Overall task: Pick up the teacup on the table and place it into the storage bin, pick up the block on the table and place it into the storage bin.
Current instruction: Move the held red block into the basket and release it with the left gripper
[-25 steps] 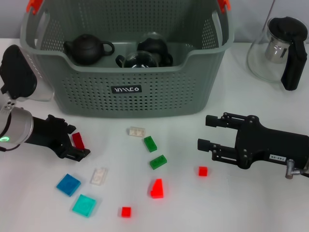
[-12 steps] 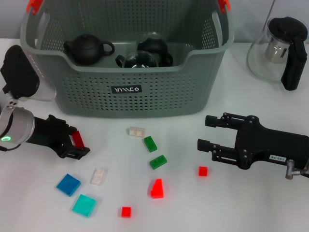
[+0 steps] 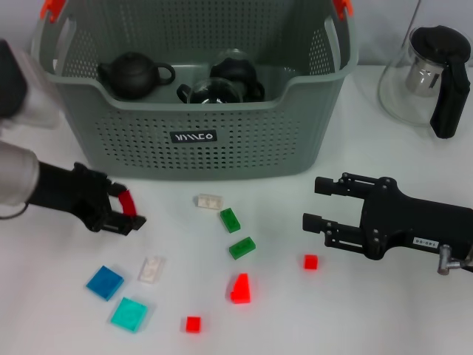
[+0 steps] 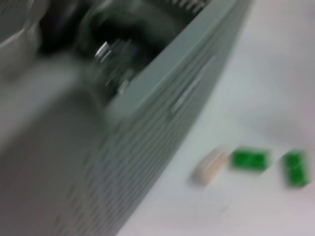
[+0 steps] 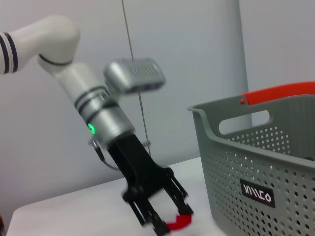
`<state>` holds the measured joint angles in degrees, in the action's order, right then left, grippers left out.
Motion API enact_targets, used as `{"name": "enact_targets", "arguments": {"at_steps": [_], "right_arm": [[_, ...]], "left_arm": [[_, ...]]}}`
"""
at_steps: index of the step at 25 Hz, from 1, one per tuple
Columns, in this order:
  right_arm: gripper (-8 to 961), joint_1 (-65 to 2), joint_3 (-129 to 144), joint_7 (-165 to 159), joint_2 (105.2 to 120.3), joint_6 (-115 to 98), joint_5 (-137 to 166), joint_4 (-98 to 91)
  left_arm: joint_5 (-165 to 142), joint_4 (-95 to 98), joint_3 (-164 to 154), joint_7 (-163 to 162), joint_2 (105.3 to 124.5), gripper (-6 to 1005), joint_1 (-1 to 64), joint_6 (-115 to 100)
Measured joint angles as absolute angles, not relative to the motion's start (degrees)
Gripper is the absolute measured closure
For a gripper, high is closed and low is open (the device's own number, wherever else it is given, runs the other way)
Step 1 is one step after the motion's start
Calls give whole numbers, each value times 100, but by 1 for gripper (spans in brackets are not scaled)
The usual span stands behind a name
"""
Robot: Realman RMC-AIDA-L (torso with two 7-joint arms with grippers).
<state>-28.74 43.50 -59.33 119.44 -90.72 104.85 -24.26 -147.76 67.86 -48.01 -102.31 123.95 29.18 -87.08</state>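
Note:
My left gripper (image 3: pixel 122 211) is shut on a red block (image 3: pixel 128 202) and holds it just above the table, in front of the left part of the grey-green storage bin (image 3: pixel 222 140). The right wrist view shows that gripper (image 5: pixel 167 219) with the red block (image 5: pixel 178 223) between its fingers, beside the bin (image 5: pixel 266 162). Inside the bin lie dark teapots (image 3: pixel 134 74) and a glass piece (image 3: pixel 218 87). No teacup shows on the table. My right gripper (image 3: pixel 314 203) is open and empty, well above the table at the right.
Loose blocks lie on the white table: clear (image 3: pixel 208 200), green (image 3: pixel 230 220), green (image 3: pixel 242 248), red (image 3: pixel 239 288), small red (image 3: pixel 310 261), small red (image 3: pixel 193 323), clear (image 3: pixel 151 269), blue (image 3: pixel 104 282), teal (image 3: pixel 129 314). A glass pot with black handle (image 3: pixel 432 74) stands at the back right.
My left gripper has lifted the red block and moved it right and slightly up toward the bin. The right arm has not moved.

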Motion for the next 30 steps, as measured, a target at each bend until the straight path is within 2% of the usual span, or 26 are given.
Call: {"name": "enact_targets", "arguments": {"at_steps": [3,6,9,11,16,21,25,30], "right_arm": [[269,-2874,4351,-5932,11944,-9077,10485,-2426],[269,-2874,4351,-5933,11944,-9060,10485,-2426],[269,-2874,4350,-5933,11944,-9062,10485,-2426],[270,-2869,4350,-5932,11947,-9068,10485,-2426],[270,-2851,4350,-5932,11949,-9091,10485,-2426],[270,-2849,4336,-5984,11942,-9105,10485,-2426],[270,-2848,4339,-5991,11944,-9106,10485,-2426],[270,-2853,4339,-5993,11944,-9106,10485,-2426]], "left_arm": [[-14243,7305,-4353,-10199,12283,312,3010,-9915],[-13584,7490,-3745,-10174,12062,313,3266,-10954],[-12834,7452,-3127,-10195,11872,313,3552,-11532],[-12510,7449,-2985,-10277,11821,313,3700,-11532],[-12351,7562,-3258,-10695,11800,312,4218,-10873],[-12935,7342,-4736,-11361,11833,312,4535,-8706],[-13581,6872,-5458,-11734,11826,313,4719,-7859],[-14529,6063,-5764,-12033,11932,313,5116,-7093]]}}
